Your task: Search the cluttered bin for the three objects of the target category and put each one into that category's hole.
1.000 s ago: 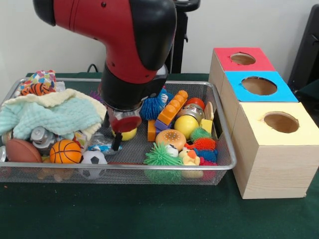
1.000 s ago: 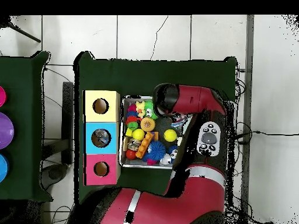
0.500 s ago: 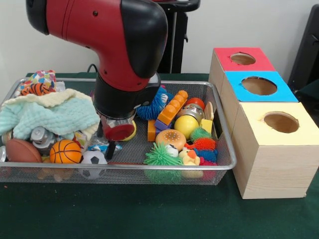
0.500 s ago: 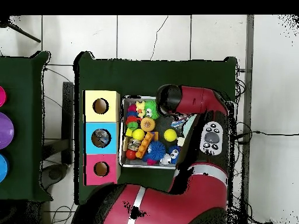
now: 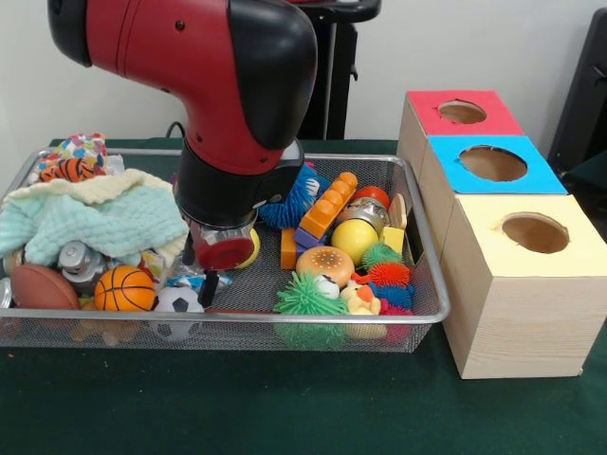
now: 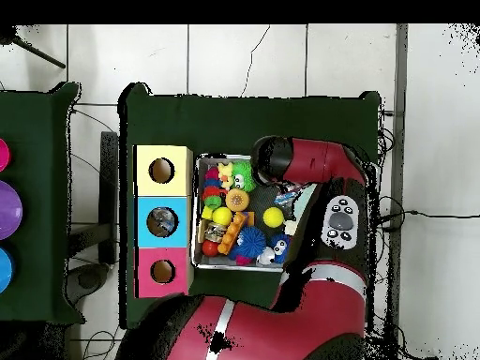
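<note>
The target category is not shown, so the task's things cannot be singled out among the toys lying in the wire mesh bin on the green surface. In the front view, a basketball, a soccer ball and a brown football are sitting together at the bin's near left corner. A yellow ball is resting right of centre, with a burger toy just in front of it and a green spiky ball against the near rim. Orange and blue spiky toys are crowding the right end, and an orange block strip is leaning beside a blue spiky ball. A pale green cloth is covering the left part of the bin.

The tool is hanging low inside the bin, just right of the basketball and above the soccer ball; a dark finger is reaching down to the clutter, but whether the tool is wide, narrow or holding anything I cannot tell. The red and black arm is filling the space above it.

Just beside the bin's right end, 3 boxes are standing in a row: a yellow-topped box nearest, a blue-topped box in the middle, and a red-topped box farthest, each showing 1 round hole on top.
</note>
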Robot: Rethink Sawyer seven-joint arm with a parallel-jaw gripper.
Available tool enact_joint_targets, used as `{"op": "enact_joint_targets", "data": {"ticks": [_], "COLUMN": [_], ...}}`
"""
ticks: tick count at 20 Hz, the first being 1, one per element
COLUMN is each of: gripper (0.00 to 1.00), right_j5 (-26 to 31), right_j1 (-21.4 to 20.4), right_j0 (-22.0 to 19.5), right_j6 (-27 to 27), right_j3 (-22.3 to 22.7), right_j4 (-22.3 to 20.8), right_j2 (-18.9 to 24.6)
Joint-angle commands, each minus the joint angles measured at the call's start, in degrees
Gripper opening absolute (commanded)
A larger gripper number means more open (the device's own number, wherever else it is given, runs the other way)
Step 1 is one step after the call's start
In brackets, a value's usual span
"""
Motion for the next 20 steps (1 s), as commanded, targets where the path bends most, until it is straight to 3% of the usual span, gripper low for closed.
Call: {"op": "enact_joint_targets", "data": {"ticks": [1,9,20], "gripper": [1.0,1.0,1.0], "right_j5": [-2.1,-3.3,-0.9], "right_j1": [2.5,4.1,2.2], "right_j0": [-2.5,-3.6,-1.4], "right_j6": [-0.6,-1.1,2.3], "right_j3": [-0.6,0.2,2.8], "right_j4": [1.7,2.0,4.4], "right_j2": [5.5,6.7,6.1]}}
